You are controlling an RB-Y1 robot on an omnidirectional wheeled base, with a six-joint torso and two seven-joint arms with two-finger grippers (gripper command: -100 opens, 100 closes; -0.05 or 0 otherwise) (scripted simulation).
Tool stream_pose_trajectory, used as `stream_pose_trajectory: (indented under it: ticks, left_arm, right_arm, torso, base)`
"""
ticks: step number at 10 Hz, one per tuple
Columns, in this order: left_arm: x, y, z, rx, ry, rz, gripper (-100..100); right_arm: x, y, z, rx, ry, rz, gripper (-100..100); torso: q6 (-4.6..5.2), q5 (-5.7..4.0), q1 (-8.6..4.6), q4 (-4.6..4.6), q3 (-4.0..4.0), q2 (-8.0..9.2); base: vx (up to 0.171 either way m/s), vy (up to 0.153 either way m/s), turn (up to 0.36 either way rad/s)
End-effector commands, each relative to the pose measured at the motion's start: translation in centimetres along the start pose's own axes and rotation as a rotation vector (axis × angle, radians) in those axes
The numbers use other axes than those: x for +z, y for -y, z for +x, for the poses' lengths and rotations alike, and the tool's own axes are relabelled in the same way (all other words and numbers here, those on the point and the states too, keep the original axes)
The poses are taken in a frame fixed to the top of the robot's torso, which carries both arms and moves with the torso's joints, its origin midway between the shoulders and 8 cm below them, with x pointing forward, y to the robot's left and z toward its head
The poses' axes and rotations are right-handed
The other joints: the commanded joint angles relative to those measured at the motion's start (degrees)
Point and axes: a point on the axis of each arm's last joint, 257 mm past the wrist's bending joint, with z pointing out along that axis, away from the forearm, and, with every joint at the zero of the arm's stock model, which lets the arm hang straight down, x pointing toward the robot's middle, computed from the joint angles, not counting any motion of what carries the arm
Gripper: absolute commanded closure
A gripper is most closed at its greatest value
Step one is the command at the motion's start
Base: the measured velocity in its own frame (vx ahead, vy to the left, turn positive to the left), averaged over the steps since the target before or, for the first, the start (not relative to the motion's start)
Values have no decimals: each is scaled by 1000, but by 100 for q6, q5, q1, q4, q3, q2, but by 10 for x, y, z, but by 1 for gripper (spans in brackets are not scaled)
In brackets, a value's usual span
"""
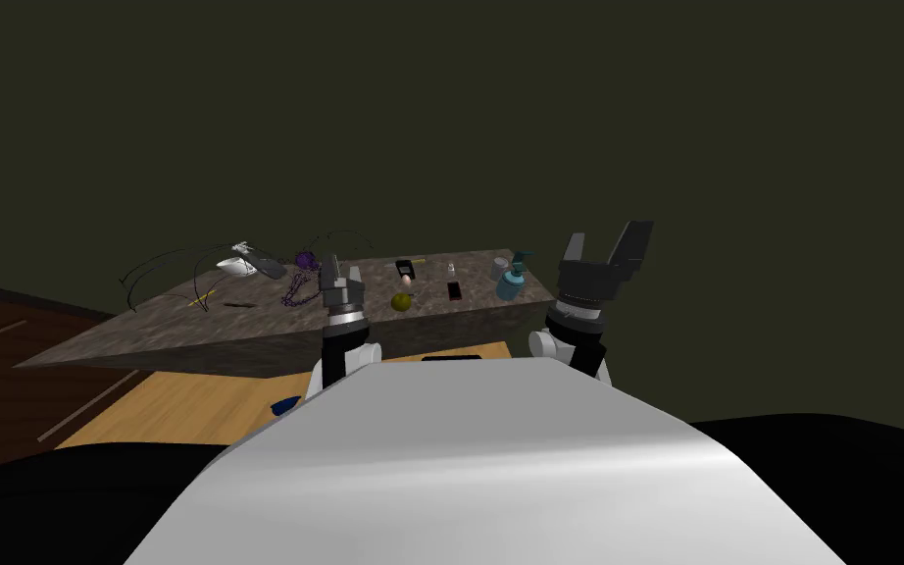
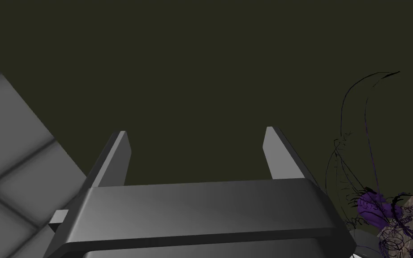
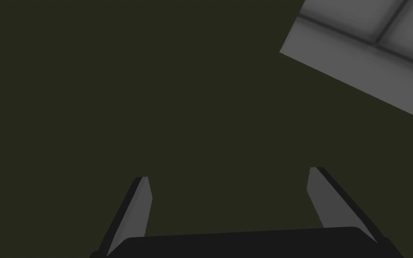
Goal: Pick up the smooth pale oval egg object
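Observation:
A small pale oval egg (image 1: 406, 281) lies on the speckled stone counter (image 1: 146, 329), just behind a yellow-green ball (image 1: 401, 301). My left gripper (image 1: 340, 267) is raised in front of the counter, left of the egg and apart from it. In the left wrist view the left gripper (image 2: 194, 139) stands open and empty, pointing at a dark olive wall. My right gripper (image 1: 607, 235) is held up beyond the counter's right end. Seen from its own wrist, the right gripper (image 3: 228, 183) is open with nothing between its fingers.
On the counter are a teal pump bottle (image 1: 512, 280), a black item (image 1: 454, 290), another black item (image 1: 403, 266), a purple bead string (image 1: 298, 284), a purple clump with thin dark stems (image 2: 373, 206) and a white-grey object (image 1: 244, 263). Wood floor (image 1: 185, 407) lies below.

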Motion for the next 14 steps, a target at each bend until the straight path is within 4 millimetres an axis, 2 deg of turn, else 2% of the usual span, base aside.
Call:
stream_pose_trajectory:
  ticks: [1, 6, 10, 14]
  left_arm:
    - [0, -8, -1, 34, -29, -25, -100]
    - [-4, -41, -15, 161, -107, -139, -100]
    - [-10, -75, -41, 286, -163, -267, -100]
    - [-15, -96, -59, 351, -184, -355, -100]
  right_arm:
    - [0, 0, 0, 0, 0, 0, 0]
    - [0, 0, 0, 0, 0, 0, 0]
    - [0, 0, 0, 0, 0, 0, 0]
    - [0, 0, 0, 0, 0, 0, 0]
  torso:
    - [0, 0, 0, 0, 0, 0]
    - [1, 3, 15, 2, 6, 10]
    - [2, 6, 27, 3, 7, 12]
    - [2, 6, 27, 2, 4, 8]
  base:
    - [-11, 3, -117]
    - [-24, 26, -169]
    - [-36, 55, -239]
    - [-25, 51, -171]
